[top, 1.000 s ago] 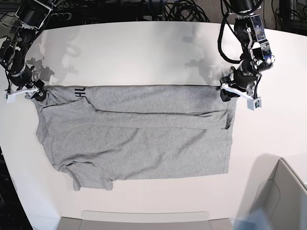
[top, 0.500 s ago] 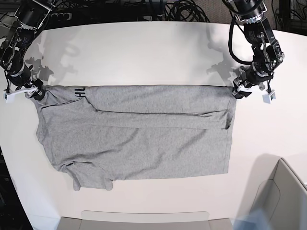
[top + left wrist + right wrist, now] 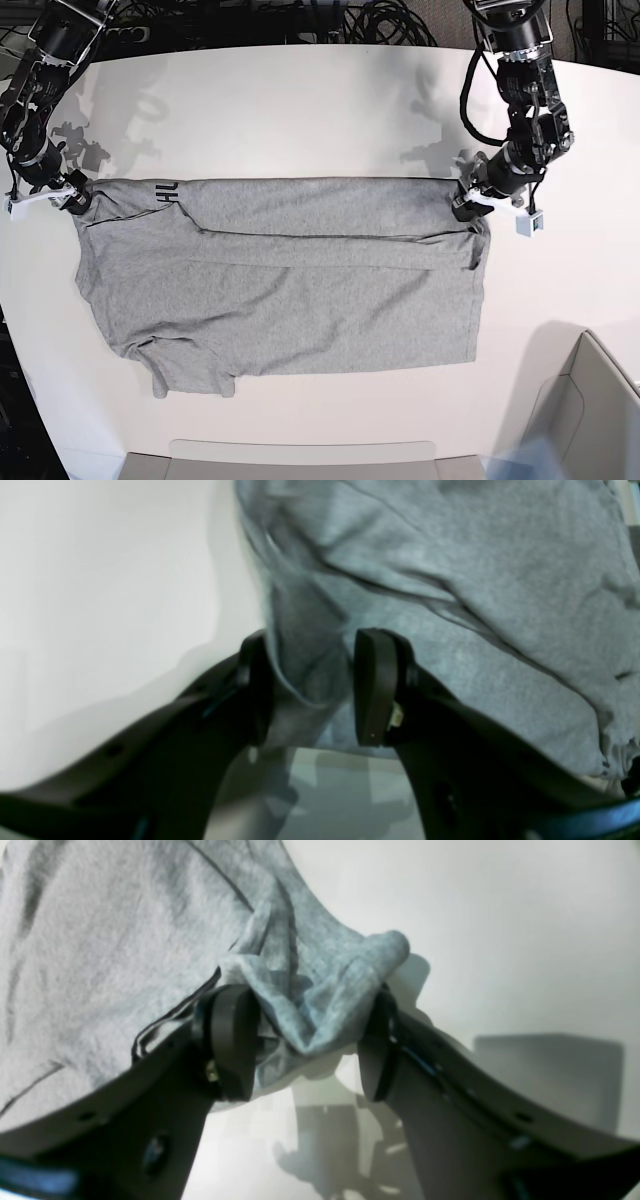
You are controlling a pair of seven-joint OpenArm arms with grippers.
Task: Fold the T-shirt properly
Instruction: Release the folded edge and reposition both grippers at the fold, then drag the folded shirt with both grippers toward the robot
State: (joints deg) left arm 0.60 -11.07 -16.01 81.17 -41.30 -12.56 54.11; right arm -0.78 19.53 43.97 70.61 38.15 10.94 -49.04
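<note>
At the left, the right gripper (image 3: 305, 1040) has its fingers wide apart, and a loose bunch of cloth lies between them. If it closes here, it may take several layers together, or only a soft wrinkle, because the cloth is crumpled at this corner. The T-shirt (image 3: 280, 300) lies flat on the middle part of the worktop (image 3: 280, 110), from near its left edge toward the right, folded into a wide band along the top. If one side is lifted sooner than the other, this band may twist or slide open. At the right, the left gripper (image 3: 312, 685) also has wide fingers, around a raised fold; the fold could slip out if the grip takes too little of it.

I count one T-shirt, two grippers, one worktop, and two grey plastic parts (image 3: 600, 410) by its lower edge, both partly cut off.
</note>
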